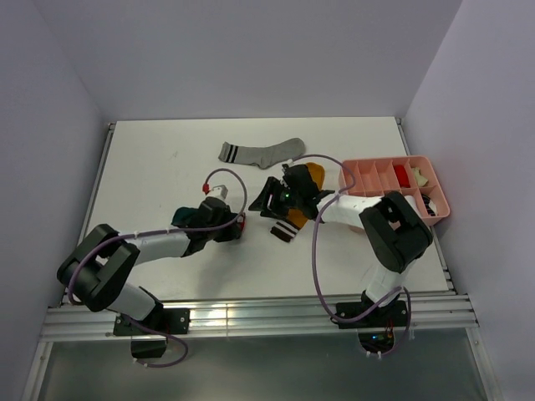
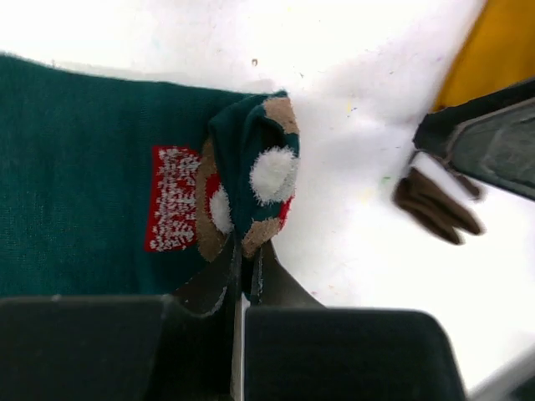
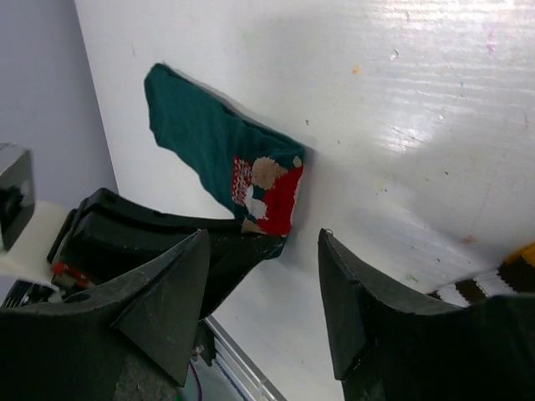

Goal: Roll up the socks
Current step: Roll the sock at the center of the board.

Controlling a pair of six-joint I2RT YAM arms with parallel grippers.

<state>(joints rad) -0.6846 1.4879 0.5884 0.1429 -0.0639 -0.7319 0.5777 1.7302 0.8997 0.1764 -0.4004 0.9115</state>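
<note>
The dark teal sock [image 2: 84,184] with red-white print lies flat on the table; it also shows in the top view [image 1: 185,217] and the right wrist view [image 3: 209,142]. My left gripper [image 2: 244,267] is shut on its folded printed end [image 2: 251,180]. My right gripper [image 3: 263,276] is open and empty, above the table beside the mustard-orange sock [image 1: 311,177], whose brown-white striped cuff [image 1: 286,231] lies under that arm. The grey sock [image 1: 261,152] with dark cuff stripes lies flat farther back.
A pink divided tray [image 1: 376,175] with small red, white and cream bundles stands at the right edge. The right gripper's fingers [image 2: 485,138] show close to the left one. Walls enclose the table on three sides.
</note>
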